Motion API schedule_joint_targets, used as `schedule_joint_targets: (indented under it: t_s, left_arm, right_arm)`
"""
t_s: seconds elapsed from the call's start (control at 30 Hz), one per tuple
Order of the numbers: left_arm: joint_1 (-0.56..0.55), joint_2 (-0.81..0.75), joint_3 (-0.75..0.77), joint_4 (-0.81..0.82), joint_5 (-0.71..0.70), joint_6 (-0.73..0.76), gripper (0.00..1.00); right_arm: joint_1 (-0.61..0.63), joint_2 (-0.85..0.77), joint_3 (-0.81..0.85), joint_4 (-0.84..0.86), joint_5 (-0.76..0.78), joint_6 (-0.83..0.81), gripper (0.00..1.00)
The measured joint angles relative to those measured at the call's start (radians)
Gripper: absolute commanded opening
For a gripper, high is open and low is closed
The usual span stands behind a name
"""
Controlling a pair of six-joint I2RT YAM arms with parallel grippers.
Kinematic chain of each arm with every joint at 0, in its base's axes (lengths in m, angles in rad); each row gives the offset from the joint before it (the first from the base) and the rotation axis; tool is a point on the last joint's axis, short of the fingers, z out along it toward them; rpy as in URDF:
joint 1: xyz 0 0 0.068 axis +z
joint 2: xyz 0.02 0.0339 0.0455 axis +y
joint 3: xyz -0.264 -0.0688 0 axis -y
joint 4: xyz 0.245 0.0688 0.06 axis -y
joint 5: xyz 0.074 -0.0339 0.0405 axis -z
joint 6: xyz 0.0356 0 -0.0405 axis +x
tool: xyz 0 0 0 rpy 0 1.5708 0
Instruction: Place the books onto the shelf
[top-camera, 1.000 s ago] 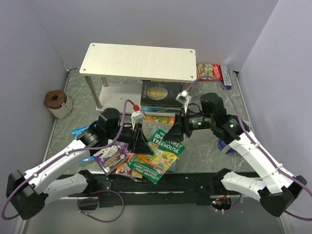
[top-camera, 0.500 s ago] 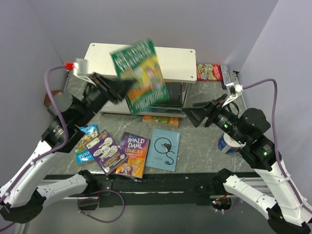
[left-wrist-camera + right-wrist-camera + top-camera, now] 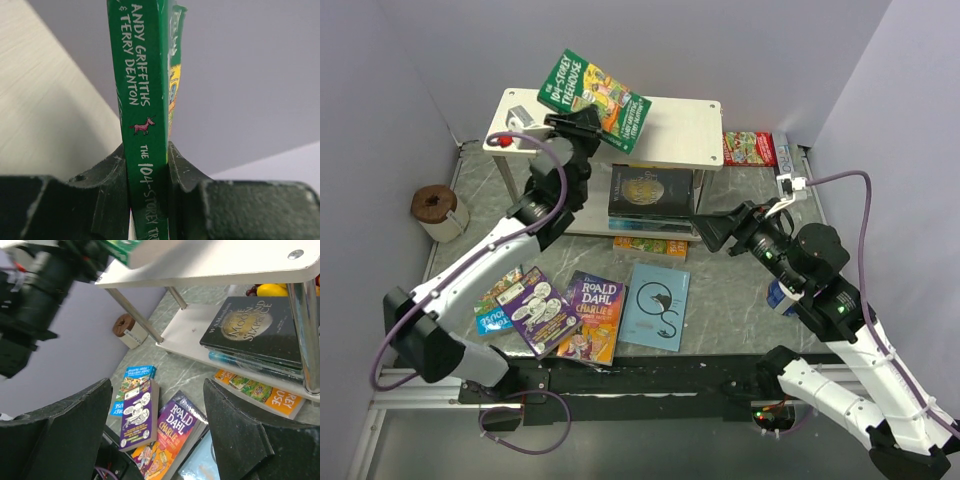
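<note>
Left gripper clamped on green book, held above shelf top, 11 o'clock. Right gripper gaping, empty, 3 o'clock. Dark starry book shelved. Purple book, Roald Dahl book, light blue book unshelved, 6 o'clock.

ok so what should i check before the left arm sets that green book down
1. green book clamped in left end effector: ok
2. book above the shelf's top board: ok
3. landing spot under the book bare: cannot tell, book hides it
4. right end effector open, apart from the shelf: ok
5. book resting on the board: cannot tell
</note>
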State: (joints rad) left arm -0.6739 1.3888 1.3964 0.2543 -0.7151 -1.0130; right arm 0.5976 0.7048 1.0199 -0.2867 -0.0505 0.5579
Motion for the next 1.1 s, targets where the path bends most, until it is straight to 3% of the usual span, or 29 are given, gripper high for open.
schedule_joint_targets:
  t_s: [0.13,0.23,0.27,0.43,0.73,0.87,0.97,1.0,1.1]
  left_arm:
    - [0.009,0.060,-0.004,-0.043,-0.061,-0.142,0.18]
    - [0.017,0.059,-0.045,-0.041,-0.071,-0.215,0.43]
    - [0.019,0.055,-0.058,-0.042,-0.072,-0.230,0.61]
    - [0.032,0.034,-0.065,-0.079,-0.042,-0.243,0.84]
    - [0.101,-0.006,0.070,-0.455,0.126,-0.225,0.99]
    - [0.112,-0.021,0.111,-0.564,0.193,-0.174,0.96]
    - [0.113,-0.025,0.139,-0.622,0.235,-0.121,0.98]
    - [0.114,-0.023,0.151,-0.641,0.251,-0.101,0.99]
    - [0.114,-0.019,0.179,-0.683,0.291,-0.048,0.96]
  right_arm:
    - [0.000,-0.002,-0.014,0.011,0.001,0.007,0.80]
    - [0.000,-0.001,-0.014,0.014,-0.003,0.010,0.80]
    - [0.000,0.001,-0.014,0.014,-0.005,0.010,0.80]
    - [0.000,0.011,-0.014,0.013,-0.013,0.011,0.80]
    - [0.000,0.100,0.041,-0.010,-0.022,0.010,0.80]
    - [0.000,0.174,0.100,-0.027,-0.033,0.007,0.80]
    - [0.000,0.229,0.155,-0.035,-0.064,-0.002,0.64]
    - [0.000,0.247,0.173,-0.035,-0.077,-0.005,0.50]
    - [0.000,0.330,0.266,-0.035,-0.144,-0.011,0.29]
